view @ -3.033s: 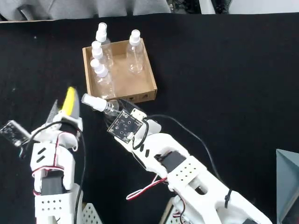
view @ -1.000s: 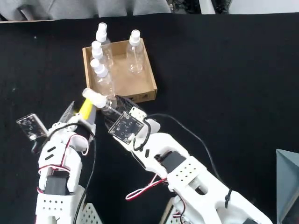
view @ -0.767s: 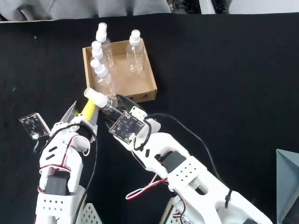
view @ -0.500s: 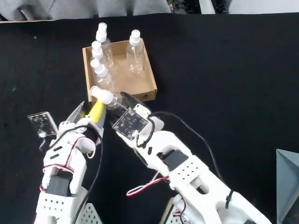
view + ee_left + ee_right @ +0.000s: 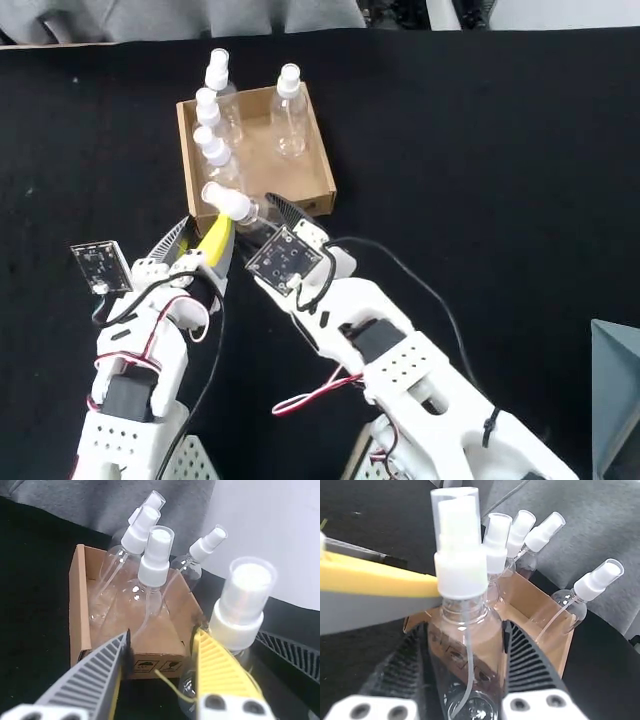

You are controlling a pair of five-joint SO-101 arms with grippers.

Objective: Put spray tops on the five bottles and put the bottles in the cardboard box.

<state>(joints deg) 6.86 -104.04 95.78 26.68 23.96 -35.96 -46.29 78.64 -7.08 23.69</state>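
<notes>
The right arm's fingers (image 5: 522, 655) pinch a capped bottle (image 5: 240, 208) at the arm-side wall of the cardboard box (image 5: 262, 165), which sits toward the surface's (image 5: 480, 150) far edge. The left arm's fingers (image 5: 217, 672) are spread, the yellow one beside the spray top (image 5: 224, 198). Four bottles (image 5: 289, 110) stand inside.

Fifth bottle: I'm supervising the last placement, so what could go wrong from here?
The left hand is open, with the spray top beside its yellow finger, outside the gap; a push could tilt the bottle in the right hand. Going into the box, it could topple the three bottles lined up just inside.
</notes>
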